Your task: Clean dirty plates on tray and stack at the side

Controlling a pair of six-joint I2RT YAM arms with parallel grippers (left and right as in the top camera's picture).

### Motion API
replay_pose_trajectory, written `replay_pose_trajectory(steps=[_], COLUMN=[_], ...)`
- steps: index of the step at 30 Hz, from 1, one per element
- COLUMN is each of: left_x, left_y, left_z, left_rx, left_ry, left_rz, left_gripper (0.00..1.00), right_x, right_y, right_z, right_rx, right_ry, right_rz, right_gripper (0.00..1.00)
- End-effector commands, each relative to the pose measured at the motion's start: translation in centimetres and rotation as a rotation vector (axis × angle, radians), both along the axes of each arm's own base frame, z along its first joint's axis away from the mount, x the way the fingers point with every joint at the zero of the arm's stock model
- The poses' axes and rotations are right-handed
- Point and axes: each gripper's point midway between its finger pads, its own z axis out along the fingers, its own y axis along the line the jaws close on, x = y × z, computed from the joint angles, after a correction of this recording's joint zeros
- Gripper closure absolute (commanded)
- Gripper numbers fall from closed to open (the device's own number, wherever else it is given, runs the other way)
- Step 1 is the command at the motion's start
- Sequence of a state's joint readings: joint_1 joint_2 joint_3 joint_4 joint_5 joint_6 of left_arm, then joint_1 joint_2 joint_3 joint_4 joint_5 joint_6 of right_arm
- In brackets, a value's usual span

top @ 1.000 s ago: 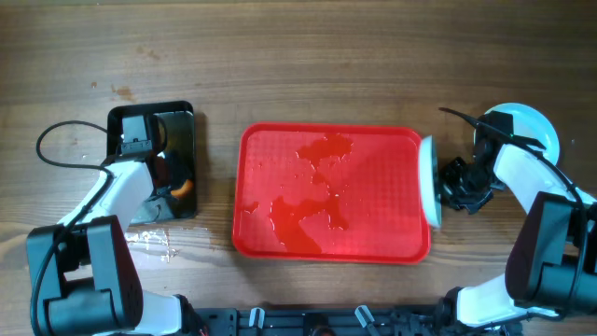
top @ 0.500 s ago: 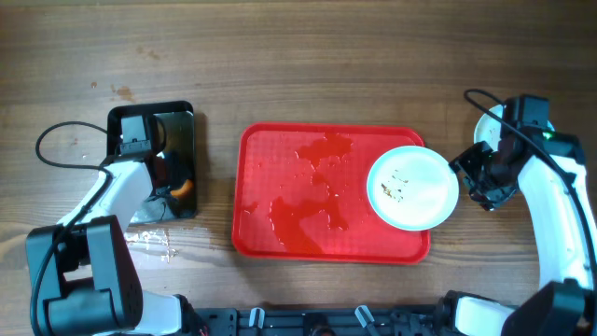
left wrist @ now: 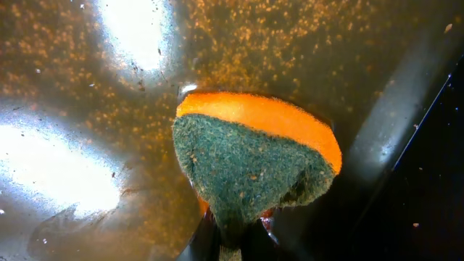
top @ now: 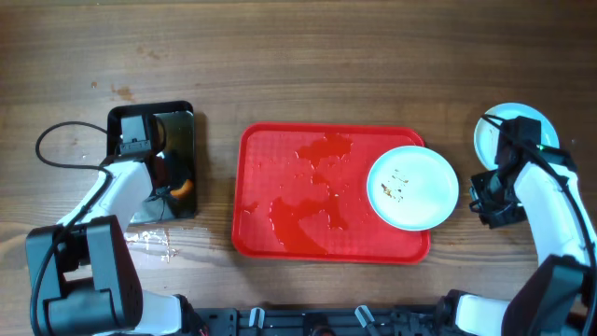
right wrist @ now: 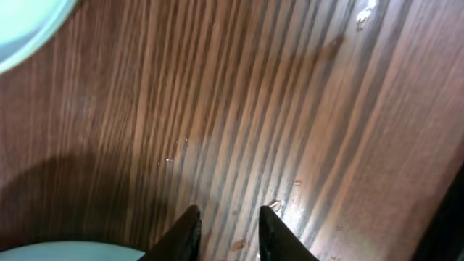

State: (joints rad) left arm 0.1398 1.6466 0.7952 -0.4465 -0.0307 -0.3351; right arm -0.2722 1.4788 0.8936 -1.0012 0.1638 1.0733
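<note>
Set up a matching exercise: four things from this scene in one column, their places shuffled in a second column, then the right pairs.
Things
1. speckled plate
2. second plate
3. sponge
4. right tool

Places
A. in the black pan
B. on the red tray, at its right end
C. on the table, right of the tray
D. open over bare wood, holding nothing

Pairs: 1-B, 2-C, 3-A, 4-D
</note>
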Motion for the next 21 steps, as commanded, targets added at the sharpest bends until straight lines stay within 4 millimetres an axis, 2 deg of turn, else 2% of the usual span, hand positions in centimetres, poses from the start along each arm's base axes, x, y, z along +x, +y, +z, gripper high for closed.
replay_pose_trajectory(steps=[1,3,9,11,15,18,21], left_x=[-3.7,-3.7,-3.7,-3.7,-3.7,-3.7,-3.7], left_y=[-1.6,-1.6,-1.6,-1.6,-1.6,-1.6,-1.6], left_z=[-4.1,-4.1,-4.1,-4.1,-4.1,-4.1,-4.1], left_rx=[-0.085,-0.085,-0.085,-0.085,-0.085,-0.085,-0.085], left_ry=[0.151,0.152,0.151,0.151,0.152,0.151,0.151], left_rz=[0.004,0.004,0.004,0.004,0.004,0.004,0.004], left_gripper=[0.96,0.96,0.96,0.96,0.96,0.96,0.96], right_x=[1.2,1.7,4.5,5.1,6.5,8.2,8.9], right_y=[1.2,1.5,3.7,4.5,7.2,10.1,12.0], right_z=[-1.4,-1.8,-2.0,-2.0,-1.8,-1.4,-1.2], right_rx=[0.086,0.107,0.138,0.136,0.166,0.223,0.243], right_ry=[-0.024,-0.031,-0.112,-0.127,-0.172,-0.248,-0.281], right_rz=[0.023,0.031,0.233,0.270,0.381,0.506,0.573], right_gripper=[0.70,0.70,0.71,0.67,0.63,0.57,0.51])
